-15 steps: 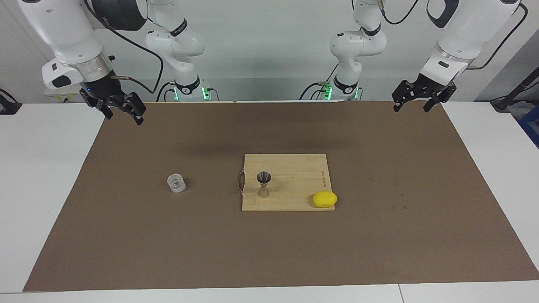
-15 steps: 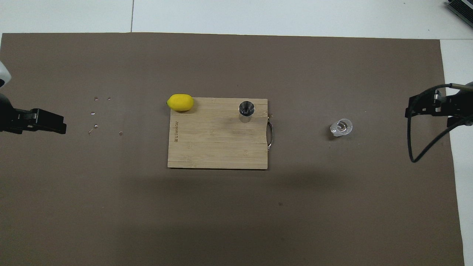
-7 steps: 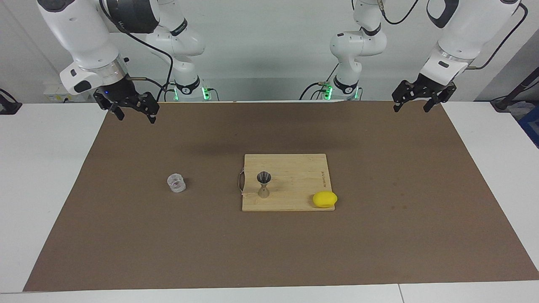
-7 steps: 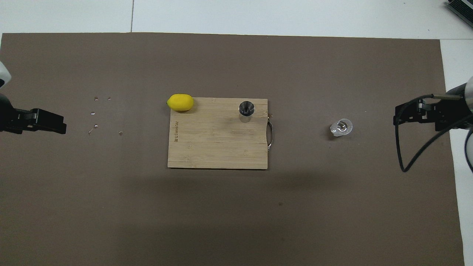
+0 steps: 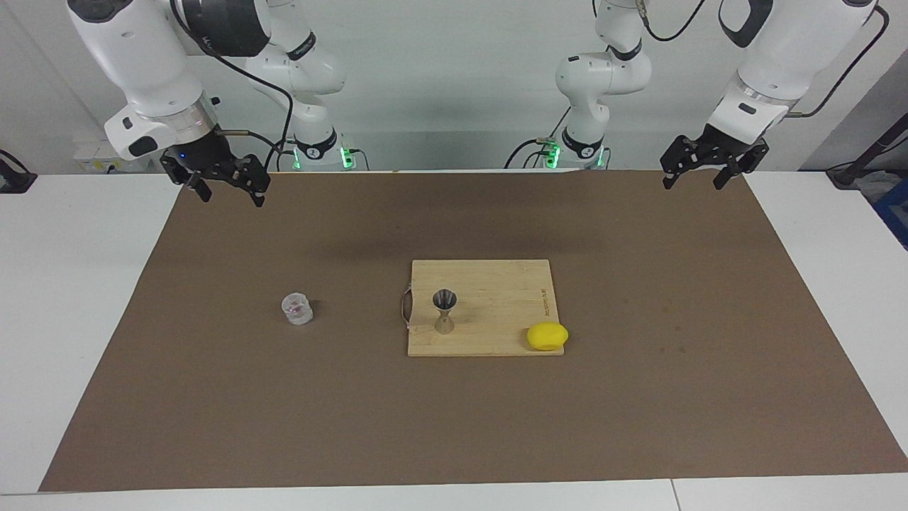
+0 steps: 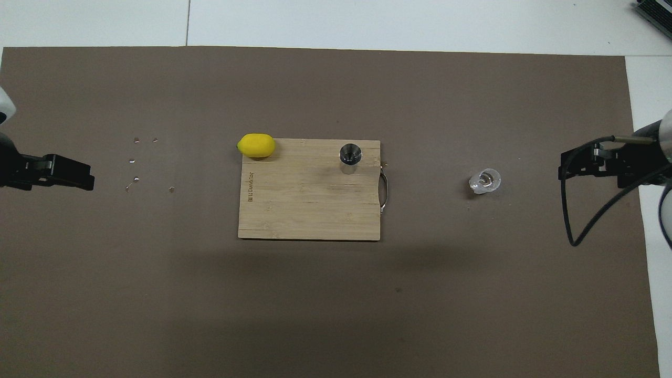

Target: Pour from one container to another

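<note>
The clear tumbler (image 5: 296,309) stands on the brown mat (image 5: 284,411), at centre left of the facing view. The metal jigger (image 5: 444,311) stands upright on the wooden board (image 5: 496,298) at centre, with a lemon (image 5: 547,336) at the board's lower right corner. The right gripper (image 5: 227,191) hangs at upper left, jaws spread and empty. The left gripper (image 5: 696,177) waits at upper right, also spread and empty. White table (image 5: 71,284), pale wall.
</note>
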`<action>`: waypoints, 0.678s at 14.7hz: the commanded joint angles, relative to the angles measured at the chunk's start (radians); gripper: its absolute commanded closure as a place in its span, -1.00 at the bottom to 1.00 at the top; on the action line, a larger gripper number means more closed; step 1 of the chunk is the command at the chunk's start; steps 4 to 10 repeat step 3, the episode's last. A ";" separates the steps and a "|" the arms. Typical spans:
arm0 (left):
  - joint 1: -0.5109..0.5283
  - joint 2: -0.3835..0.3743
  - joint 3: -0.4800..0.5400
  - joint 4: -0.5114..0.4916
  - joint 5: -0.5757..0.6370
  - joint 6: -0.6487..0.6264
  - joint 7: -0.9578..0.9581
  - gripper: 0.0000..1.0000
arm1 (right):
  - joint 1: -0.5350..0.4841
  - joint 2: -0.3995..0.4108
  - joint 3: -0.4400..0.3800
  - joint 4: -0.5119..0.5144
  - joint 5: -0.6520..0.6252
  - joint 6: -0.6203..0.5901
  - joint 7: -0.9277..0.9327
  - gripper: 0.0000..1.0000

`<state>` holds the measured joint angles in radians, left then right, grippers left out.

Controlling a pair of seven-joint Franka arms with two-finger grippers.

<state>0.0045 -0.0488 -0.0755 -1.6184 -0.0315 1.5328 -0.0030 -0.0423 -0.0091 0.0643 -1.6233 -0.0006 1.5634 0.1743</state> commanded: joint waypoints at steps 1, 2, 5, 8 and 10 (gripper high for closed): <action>-0.006 -0.029 0.006 -0.034 0.012 0.003 -0.011 -1.00 | -0.001 -0.029 0.002 -0.035 -0.018 0.017 -0.024 -1.00; -0.006 -0.029 0.005 -0.034 0.012 0.003 -0.011 -1.00 | 0.001 -0.029 0.002 -0.035 -0.018 0.017 -0.022 -1.00; -0.006 -0.029 0.006 -0.034 0.012 0.004 -0.011 -1.00 | -0.001 -0.029 0.002 -0.035 -0.018 0.017 -0.022 -1.00; -0.006 -0.029 0.006 -0.034 0.012 0.004 -0.011 -1.00 | -0.001 -0.029 0.002 -0.035 -0.018 0.017 -0.022 -1.00; -0.006 -0.029 0.006 -0.034 0.012 0.004 -0.011 -1.00 | -0.001 -0.029 0.002 -0.035 -0.018 0.017 -0.022 -1.00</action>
